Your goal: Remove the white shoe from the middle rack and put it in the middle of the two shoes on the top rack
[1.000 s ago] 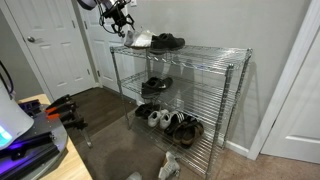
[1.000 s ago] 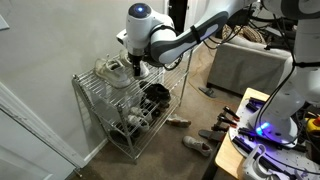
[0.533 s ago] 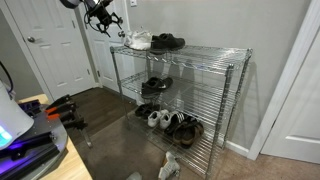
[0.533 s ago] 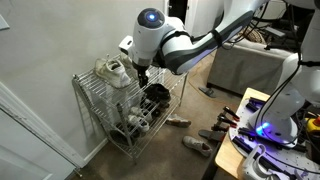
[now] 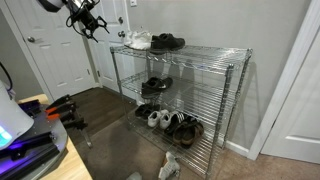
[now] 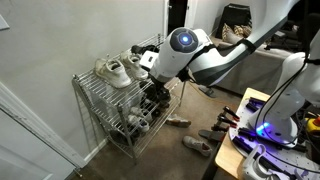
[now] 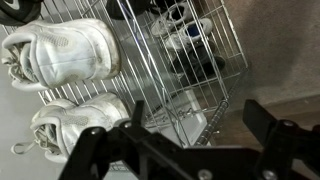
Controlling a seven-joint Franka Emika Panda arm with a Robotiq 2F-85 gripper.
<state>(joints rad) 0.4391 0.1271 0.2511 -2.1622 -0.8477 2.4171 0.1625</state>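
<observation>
- Gripper is hanging high off the end of the top rack, well apart from every shoe. In the wrist view the gripper is spread wide, with nothing between the fingers.
- White shoe is lying on the top rack, not the middle one. In the wrist view it is sitting just beside the other sneaker, with something dark, likely the black shoe, at the frame's far corner beyond it.
- In an exterior view the black shoe is resting at the pale shoes' far side, so the white shoe appears to be lying between its two neighbours.
- Middle rack is carrying only dark shoes; no pale shoe is showing there.
- Step in hand, as I judge it: placing is finished and the arm is standing clear — the task looks all but done.
- Next move is calling for little: keep the gripper open and off the wire grid. If anything, check that the white shoe is sitting flat and is not crowding the sneaker beside it — contact between the two cannot be told from here.
</observation>
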